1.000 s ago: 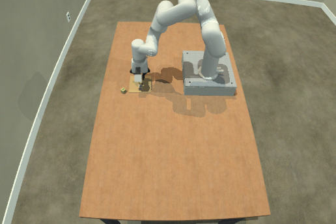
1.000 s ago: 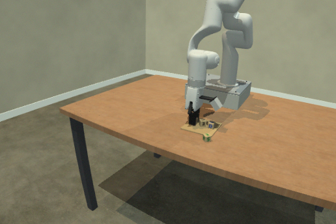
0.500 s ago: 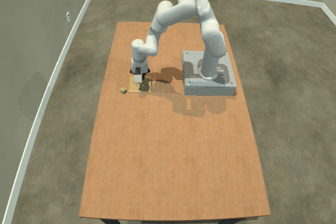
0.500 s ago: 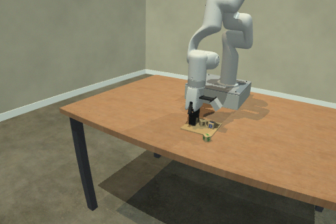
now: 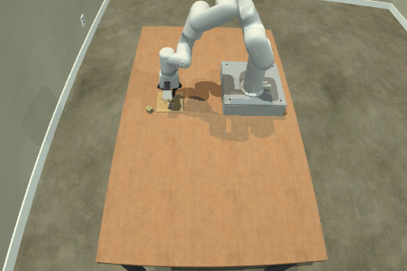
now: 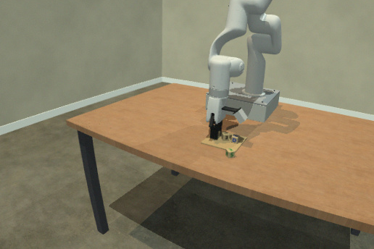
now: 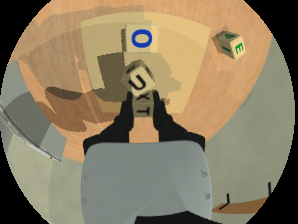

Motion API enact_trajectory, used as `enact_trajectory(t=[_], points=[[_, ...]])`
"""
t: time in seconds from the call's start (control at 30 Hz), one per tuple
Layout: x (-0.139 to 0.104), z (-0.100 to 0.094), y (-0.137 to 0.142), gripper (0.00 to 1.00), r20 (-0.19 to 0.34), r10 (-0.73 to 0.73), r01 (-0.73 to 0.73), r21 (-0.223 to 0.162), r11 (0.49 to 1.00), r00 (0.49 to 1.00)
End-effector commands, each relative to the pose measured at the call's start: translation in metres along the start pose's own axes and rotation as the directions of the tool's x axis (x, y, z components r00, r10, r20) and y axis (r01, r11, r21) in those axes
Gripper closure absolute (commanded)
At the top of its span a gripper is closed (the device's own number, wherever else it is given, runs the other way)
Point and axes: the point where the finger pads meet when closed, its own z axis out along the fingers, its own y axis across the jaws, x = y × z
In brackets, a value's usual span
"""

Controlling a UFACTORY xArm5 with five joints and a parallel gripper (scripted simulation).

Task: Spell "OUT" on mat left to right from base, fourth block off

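Observation:
My gripper (image 7: 142, 99) (image 6: 214, 137) is low over one end of the mat (image 7: 192, 65) (image 6: 208, 142) (image 5: 160, 108), its fingers closed on both sides of the T block (image 7: 143, 109). That block shows an X face and a T face in the wrist view; whether it touches the mat is hidden. The U block (image 7: 138, 80) (image 6: 225, 136) is close in front of the fingertips, turned at an angle to the others. The O block (image 7: 142, 39) (image 6: 235, 139) lies farther along the mat, O up. The E block (image 7: 232, 46) (image 6: 230, 153) (image 5: 149, 109) is off the mat.
The robot's grey base box (image 5: 254, 109) (image 6: 259, 111) stands on the wooden table (image 5: 209, 186) (image 6: 290, 171), to the right of the mat in the top view. The arm's shadow falls across part of the mat. The E block lies just beyond one mat edge.

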Motion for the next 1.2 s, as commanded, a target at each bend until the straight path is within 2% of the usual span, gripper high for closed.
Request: enact_trajectory(t=[0.0, 0.33, 0.37, 0.43, 0.47, 0.63, 0.67, 0.73, 0.77, 1.17], points=[[-0.0001, -0.001, 0.0013, 0.79, 0.0, 0.0, 0.0, -0.003, 1.0, 1.0], [-0.0001, -0.001, 0.0013, 0.79, 0.0, 0.0, 0.0, -0.003, 1.0, 1.0], [-0.0001, -0.001, 0.0013, 0.74, 0.0, 0.0, 0.0, -0.003, 1.0, 1.0], [-0.0001, -0.001, 0.0013, 0.74, 0.0, 0.0, 0.0, -0.003, 1.0, 1.0], [-0.0001, -0.001, 0.0013, 0.7, 0.0, 0.0, 0.0, -0.003, 1.0, 1.0], [-0.0001, -0.001, 0.0013, 0.66, 0.0, 0.0, 0.0, -0.003, 1.0, 1.0], [-0.0001, -0.001, 0.0013, 0.62, 0.0, 0.0, 0.0, -0.003, 1.0, 1.0], [-0.0001, -0.001, 0.0013, 0.62, 0.0, 0.0, 0.0, -0.003, 1.0, 1.0], [-0.0001, -0.001, 0.0013, 0.58, 0.0, 0.0, 0.0, -0.003, 1.0, 1.0], [-0.0001, -0.0012, 0.0013, 0.58, 0.0, 0.0, 0.0, -0.003, 1.0, 1.0]])
